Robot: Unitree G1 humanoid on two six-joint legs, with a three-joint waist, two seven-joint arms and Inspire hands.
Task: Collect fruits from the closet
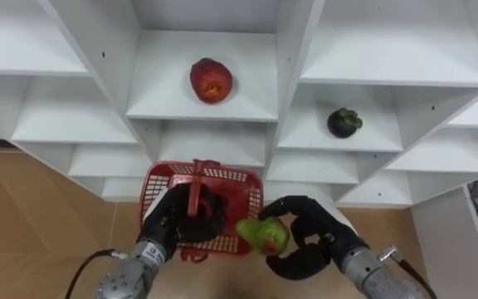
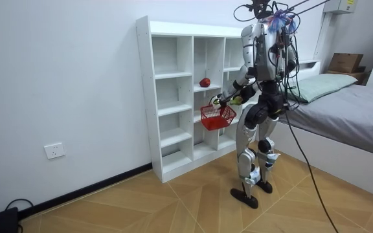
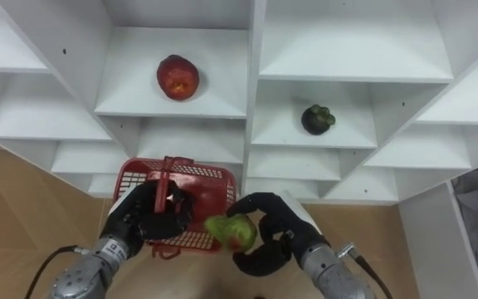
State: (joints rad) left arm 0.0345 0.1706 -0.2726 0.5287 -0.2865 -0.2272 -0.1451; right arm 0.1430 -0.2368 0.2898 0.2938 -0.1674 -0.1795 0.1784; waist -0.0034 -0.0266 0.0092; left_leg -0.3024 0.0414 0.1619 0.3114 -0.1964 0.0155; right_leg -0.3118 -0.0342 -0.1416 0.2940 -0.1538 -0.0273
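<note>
Left eye view: clutched a green fruit [image 1: 264, 236] (reddish blush on one side) in the right hand [image 1: 309, 241], fingers curled round it, at the right edge of the red basket [image 1: 243, 187]. Gripped the handle [image 1: 197, 178] in the curled left hand [image 1: 177, 220]. Faced a red fruit [image 1: 211, 80] and a dark fruit [image 1: 344, 122] on separate closet [image 1: 293, 50] shelves.

Room view: stood close before the closet, basket held out at mid-shelf height.

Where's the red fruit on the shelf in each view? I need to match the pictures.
Left eye view: red fruit in the centre shelf compartment, upper middle.
Right eye view: same compartment, left of centre, near the top.
Room view: on a middle closet shelf, at the room view's left of the robot.
Shared landmark: the red basket in the left hand, below the fruit in every view.
</note>
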